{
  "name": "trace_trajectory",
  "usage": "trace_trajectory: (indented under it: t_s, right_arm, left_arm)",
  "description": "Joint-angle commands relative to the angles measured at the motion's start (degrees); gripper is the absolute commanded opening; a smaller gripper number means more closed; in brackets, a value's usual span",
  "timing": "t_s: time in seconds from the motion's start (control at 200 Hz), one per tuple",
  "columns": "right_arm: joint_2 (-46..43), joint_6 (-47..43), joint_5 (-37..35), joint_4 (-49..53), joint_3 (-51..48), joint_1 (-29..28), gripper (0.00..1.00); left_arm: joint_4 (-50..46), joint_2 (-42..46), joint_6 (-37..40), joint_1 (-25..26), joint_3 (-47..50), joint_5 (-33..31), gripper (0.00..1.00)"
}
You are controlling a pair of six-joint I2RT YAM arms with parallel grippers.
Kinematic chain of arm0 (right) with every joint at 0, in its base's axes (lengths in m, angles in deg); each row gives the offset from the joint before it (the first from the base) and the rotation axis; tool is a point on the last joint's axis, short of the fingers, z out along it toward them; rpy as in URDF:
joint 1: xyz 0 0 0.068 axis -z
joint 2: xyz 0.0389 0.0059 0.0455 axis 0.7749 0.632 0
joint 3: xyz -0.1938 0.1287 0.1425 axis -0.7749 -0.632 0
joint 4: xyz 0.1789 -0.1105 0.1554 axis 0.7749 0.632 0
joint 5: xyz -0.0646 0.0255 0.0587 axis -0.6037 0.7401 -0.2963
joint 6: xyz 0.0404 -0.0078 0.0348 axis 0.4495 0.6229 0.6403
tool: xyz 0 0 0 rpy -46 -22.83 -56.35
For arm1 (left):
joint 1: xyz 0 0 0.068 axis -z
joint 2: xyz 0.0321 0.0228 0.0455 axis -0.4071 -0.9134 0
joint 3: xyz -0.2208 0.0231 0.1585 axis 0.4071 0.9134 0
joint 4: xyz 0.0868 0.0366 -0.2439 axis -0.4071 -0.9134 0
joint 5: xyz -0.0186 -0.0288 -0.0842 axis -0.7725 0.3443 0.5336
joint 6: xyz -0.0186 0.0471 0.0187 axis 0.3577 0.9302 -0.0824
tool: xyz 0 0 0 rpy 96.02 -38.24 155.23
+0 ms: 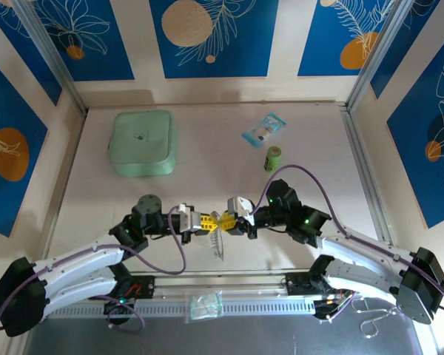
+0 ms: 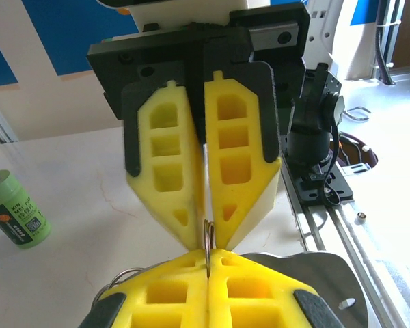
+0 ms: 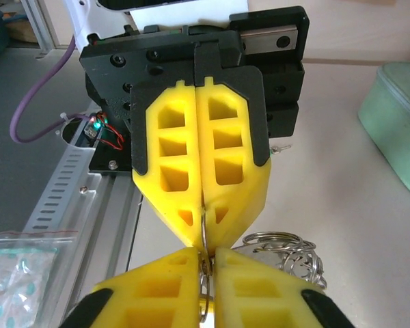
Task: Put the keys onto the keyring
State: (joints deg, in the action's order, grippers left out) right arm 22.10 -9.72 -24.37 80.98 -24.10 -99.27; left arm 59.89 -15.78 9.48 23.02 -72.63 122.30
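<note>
Keyring [image 1: 217, 240] hangs over the bench [image 1: 318, 185] in the top view, where left tool [image 1: 214, 220] meets right tool [image 1: 227, 220]. Left wrist: only the left tool is clamped on its wire [image 2: 208, 236]. Right wrist: the right tool is still slightly open, with loops [image 3: 283, 249] beside them. I judge I'm mid-threading; next, I must feed a key on with 1 grip holding.

On my feed the cell is boxed in by cream walls [image 1: 285, 44] carrying deep blue panels [image 1: 207, 37] printed with white leaf outlines and pale or orange discs. Aluminium posts [image 1: 52, 63] run up the back corners. The table [image 1: 207, 140] is pale and faintly veined, evenly lit, with soft shadows. I see a slotted metal rail [image 1: 266, 303] along its near edge and a grey surface [image 1: 281, 336] below that.
</note>
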Motion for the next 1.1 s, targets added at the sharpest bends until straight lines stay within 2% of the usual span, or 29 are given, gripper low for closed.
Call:
trace_trajectory:
  t_s: [0.0, 0.06, 0.125, 0.18, 0.275, 0.375, 0.525, 0.8, 0.915, 0.99, 1.095]
  right_arm:
    - [1.13, -0.13, 2.11, -1.18, 0.94, -0.18, 0.01]
    - [1.06, -0.43, 1.48, 0.14, 1.76, -0.20, 0.00]
    - [0.96, -1.42, 0.06, 3.32, 3.29, -0.14, 0.00]
    - [1.25, -3.05, -1.56, 7.85, 5.18, -0.14, 0.00]
    - [2.80, -6.26, -3.18, 16.04, 9.17, -0.06, 0.00]
    - [4.88, -8.51, -4.17, 22.16, 12.79, -0.34, 0.00]
    - [7.22, -12.19, -6.72, 28.54, 17.47, -1.01, 0.00]
    - [10.35, -15.19, -6.21, 33.63, 22.53, -2.17, 0.00]
    - [9.07, -12.61, -2.62, 30.35, 20.99, -1.37, 0.00]
    - [9.02, -11.89, -2.39, 29.50, 20.42, -1.42, 0.00]
    - [10.30, -12.20, -3.36, 30.10, 20.86, -2.14, 0.00]
  left_arm:
    - [4.63, -0.40, 0.12, 0.69, 0.61, 0.89, 0.00]
    - [3.74, -0.28, 0.00, 0.69, 0.31, -0.80, 0.01]
    - [-0.60, 0.51, 1.79, 0.68, -0.78, -2.69, 0.23]
    - [-6.20, 1.32, 4.53, 0.68, -2.39, -4.16, 0.27]
    - [-14.77, 1.50, 7.87, 0.76, -5.40, -6.82, 0.27]
    - [-19.21, 0.49, 10.14, 0.69, -7.37, -6.96, 0.22]
    - [-19.23, -0.15, 10.19, 0.69, -8.40, -6.77, 0.17]
    - [-18.95, -1.13, 10.64, 0.74, -9.43, -5.24, 0.04]
    - [-16.36, -1.17, 8.35, 0.76, -8.74, -4.77, 0.03]
    - [-15.24, -1.28, 7.29, 0.72, -8.37, -4.56, 0.11]
    - [-15.01, -1.70, 7.15, 0.69, -8.43, -4.36, 0.13]
